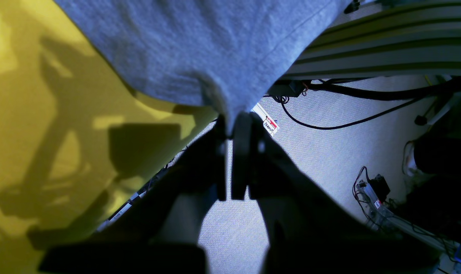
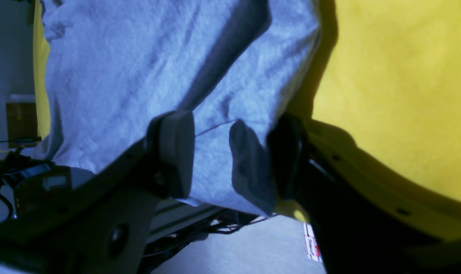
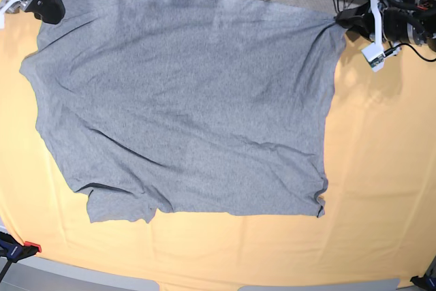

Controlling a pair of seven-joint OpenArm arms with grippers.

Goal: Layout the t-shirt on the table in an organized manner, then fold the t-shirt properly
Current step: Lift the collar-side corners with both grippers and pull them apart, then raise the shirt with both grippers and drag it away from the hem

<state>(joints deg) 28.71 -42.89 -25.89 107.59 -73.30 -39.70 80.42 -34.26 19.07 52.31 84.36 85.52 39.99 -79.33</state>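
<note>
Left end effector [image 1: 230, 129] clamps t-shirt [image 3: 184, 100] corner; right end effector [image 2: 230, 152] agape; yellow table [image 3: 381, 168], cables [image 1: 329, 123] on floor

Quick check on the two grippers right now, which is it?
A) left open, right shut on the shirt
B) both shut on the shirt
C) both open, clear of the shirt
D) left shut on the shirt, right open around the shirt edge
D: the left gripper has its jaws pinched together on a corner of the t-shirt, while the right gripper shows a wide gap with the shirt's edge lying between its fingers.
</note>
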